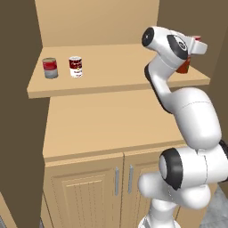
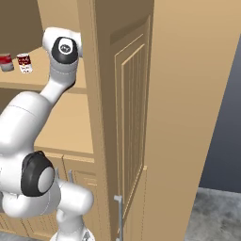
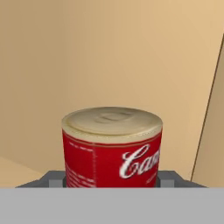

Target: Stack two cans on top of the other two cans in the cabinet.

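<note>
My gripper [image 3: 112, 178] is shut on a red can [image 3: 112, 148] with white script and a pale lid; its finger tips [image 3: 56, 178] press on both sides. In the left base view the gripper [image 1: 196, 43] is at the right end of the cabinet shelf [image 1: 116, 78], with a sliver of red can [image 1: 196, 38] at the hand. Just below it, an orange-red can [image 1: 183, 67] stands on the shelf, partly hidden by the arm. At the shelf's left stand a red-and-grey can [image 1: 50, 67] and a dark-red-and-white labelled can [image 1: 75, 67], also in the right base view [image 2: 5, 62] [image 2: 24, 62].
The cabinet's brown side wall [image 1: 18, 111] closes the left. A counter [image 1: 111, 124] lies below the shelf, over two panelled doors [image 1: 84, 191] with metal handles. A tall tan panel [image 2: 136, 103] stands close on the right of the shelf end.
</note>
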You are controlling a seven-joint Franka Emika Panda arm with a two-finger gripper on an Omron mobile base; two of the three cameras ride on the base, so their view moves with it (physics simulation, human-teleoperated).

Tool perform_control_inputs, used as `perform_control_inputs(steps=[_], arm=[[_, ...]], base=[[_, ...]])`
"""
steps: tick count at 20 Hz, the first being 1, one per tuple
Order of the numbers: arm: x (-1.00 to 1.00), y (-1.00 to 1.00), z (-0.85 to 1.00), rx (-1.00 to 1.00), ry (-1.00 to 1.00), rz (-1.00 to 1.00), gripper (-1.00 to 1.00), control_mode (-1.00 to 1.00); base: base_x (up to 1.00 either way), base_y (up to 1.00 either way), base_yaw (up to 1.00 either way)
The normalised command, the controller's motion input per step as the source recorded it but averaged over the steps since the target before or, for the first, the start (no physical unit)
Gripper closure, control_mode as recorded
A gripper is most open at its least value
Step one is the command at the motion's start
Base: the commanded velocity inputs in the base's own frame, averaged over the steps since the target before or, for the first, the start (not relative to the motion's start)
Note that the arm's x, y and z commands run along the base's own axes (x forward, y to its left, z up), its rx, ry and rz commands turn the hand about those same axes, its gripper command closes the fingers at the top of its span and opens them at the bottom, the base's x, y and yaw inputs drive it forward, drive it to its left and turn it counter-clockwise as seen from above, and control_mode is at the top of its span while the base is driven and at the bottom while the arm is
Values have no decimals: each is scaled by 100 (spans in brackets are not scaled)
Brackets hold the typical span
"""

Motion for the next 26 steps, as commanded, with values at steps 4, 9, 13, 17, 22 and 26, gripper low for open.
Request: perform_control_inputs(steps=[4,9,13,17,22,26], arm=[[3,-2,-6,0,0,0,100,-100],[5,0,-12,0,0,0,100,-100],[15,0,-7,0,0,0,100,-100],[18,-1,-1,0,0,0,100,-100],[18,-4,0,0,0,0,100,-100],[19,-3,0,0,0,0,100,-100]], base=[[0,0,0],[0,0,0],[0,0,0],[0,0,0],[0,0,0],[0,0,0]])
